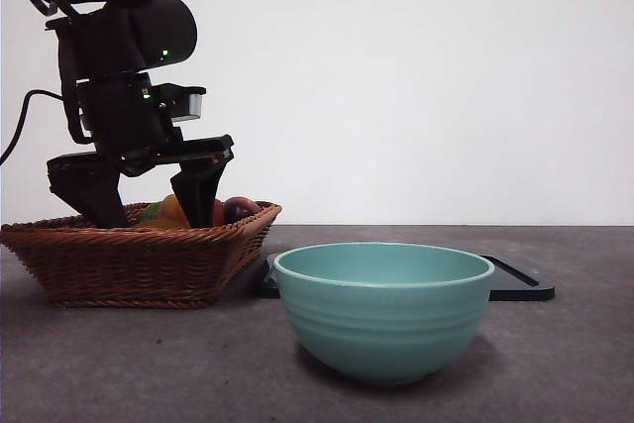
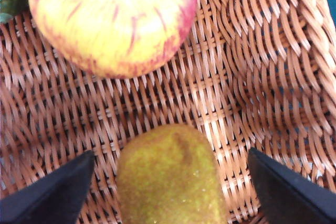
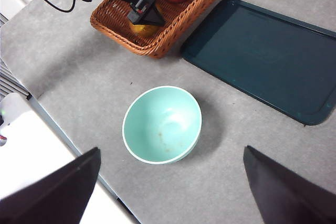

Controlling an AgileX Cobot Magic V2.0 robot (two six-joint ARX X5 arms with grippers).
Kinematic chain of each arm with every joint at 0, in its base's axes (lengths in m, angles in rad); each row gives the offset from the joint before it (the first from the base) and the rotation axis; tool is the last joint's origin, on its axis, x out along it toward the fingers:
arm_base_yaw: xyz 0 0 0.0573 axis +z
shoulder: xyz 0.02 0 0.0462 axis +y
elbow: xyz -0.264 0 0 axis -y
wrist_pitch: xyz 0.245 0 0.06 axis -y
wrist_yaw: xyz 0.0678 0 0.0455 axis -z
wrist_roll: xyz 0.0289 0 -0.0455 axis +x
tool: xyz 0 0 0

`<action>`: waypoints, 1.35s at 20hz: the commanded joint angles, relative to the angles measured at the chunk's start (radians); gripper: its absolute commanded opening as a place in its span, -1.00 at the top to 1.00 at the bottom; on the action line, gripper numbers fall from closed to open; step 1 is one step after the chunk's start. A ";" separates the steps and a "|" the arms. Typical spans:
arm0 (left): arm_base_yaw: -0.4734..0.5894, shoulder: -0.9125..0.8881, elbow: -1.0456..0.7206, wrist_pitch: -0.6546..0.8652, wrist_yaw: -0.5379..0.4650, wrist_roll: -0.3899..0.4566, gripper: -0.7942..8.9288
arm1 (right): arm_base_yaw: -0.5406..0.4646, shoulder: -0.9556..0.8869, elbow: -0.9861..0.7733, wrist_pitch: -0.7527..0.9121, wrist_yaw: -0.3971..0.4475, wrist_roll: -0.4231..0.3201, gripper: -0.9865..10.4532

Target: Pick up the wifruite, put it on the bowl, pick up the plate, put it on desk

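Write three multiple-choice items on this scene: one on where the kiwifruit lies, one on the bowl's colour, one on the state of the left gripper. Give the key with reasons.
1. Where is the kiwifruit?
A. In the wicker basket
B. In the bowl
C. On the tray

2. What colour is the bowl?
A. Red
B. Teal-green
C. White

3. How is the left gripper?
A. Shut on the apple
B. Open, a jaw on each side of the kiwifruit
C. Open over the bowl

Key: 1 A, the left wrist view shows the fruit lying on wicker weave. 2 B, both the front and right wrist views show it teal-green. 3 B, the jaws stand apart with gaps beside the fruit. The right gripper hangs open high above the desk.
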 commanded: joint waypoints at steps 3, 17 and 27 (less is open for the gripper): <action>-0.005 0.024 0.025 0.002 -0.007 -0.003 0.07 | 0.005 0.008 0.019 0.010 0.003 0.007 0.07; -0.006 -0.018 0.031 -0.024 0.013 -0.002 0.41 | 0.005 0.007 0.019 0.010 0.003 0.007 0.07; -0.131 -0.361 0.032 -0.093 0.236 -0.002 0.41 | 0.005 0.007 0.019 0.028 0.003 0.007 0.07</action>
